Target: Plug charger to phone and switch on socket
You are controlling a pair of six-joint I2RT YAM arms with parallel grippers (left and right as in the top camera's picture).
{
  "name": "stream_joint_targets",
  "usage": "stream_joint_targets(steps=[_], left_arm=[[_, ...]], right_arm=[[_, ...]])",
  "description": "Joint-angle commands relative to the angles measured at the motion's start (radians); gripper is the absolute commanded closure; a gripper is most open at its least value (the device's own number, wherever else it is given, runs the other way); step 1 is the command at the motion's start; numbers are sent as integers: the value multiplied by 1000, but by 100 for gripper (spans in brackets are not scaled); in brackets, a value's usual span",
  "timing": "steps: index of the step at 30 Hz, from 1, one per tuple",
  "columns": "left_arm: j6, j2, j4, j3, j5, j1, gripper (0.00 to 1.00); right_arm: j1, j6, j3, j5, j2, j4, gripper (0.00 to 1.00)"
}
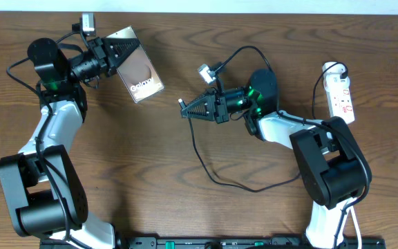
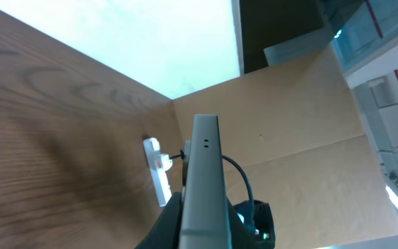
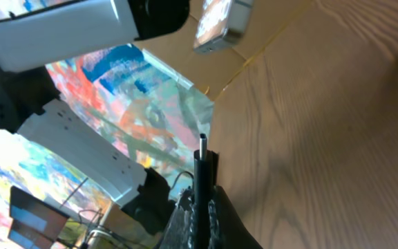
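Note:
My left gripper (image 1: 116, 52) is shut on the bronze-brown phone (image 1: 139, 67) and holds it tilted above the table at the upper left. In the left wrist view the phone (image 2: 204, 173) shows edge-on between the jaws (image 2: 202, 221). My right gripper (image 1: 193, 108) is shut on the charger plug (image 1: 181, 104), its tip pointing left toward the phone. The thin black charger cable (image 1: 206, 166) loops over the table. In the right wrist view the plug tip (image 3: 202, 149) sticks up from the jaws (image 3: 202, 200), and the phone (image 3: 220, 26) shows far off. The white socket (image 1: 340, 90) lies at the far right.
The socket also shows in the left wrist view (image 2: 157, 169), far beyond the phone. Thicker black robot cables arch over the right arm (image 1: 251, 52). The right arm's base (image 1: 330, 173) stands at the lower right, the left arm's base (image 1: 40, 200) at the lower left.

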Motion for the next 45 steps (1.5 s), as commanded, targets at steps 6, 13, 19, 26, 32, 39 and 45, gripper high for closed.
stream_joint_targets(steps=[6,13,19,26,32,39,45], left_arm=[[-236,-19,327,15,-8,-49,93],[-236,-19,333,15,-7,-53,93],[-256,-19,332,15,1,-56,93],[-255,-19,333,15,25,-66,93],[-255,-19,332,15,51,-67,93],[-254,-19,333,15,72,-102,93],[-254,-19,332,15,72,-113,92]], right_arm=[[26,152,5,47,6,75,99],[26,262,5,45,6,281,99],[27,278,5,30,6,328,99],[53,276,5,1,6,364,99],[75,261,5,-12,6,389,99],[78,250,5,-10,6,389,99],[78,250,5,5,6,389,99]])
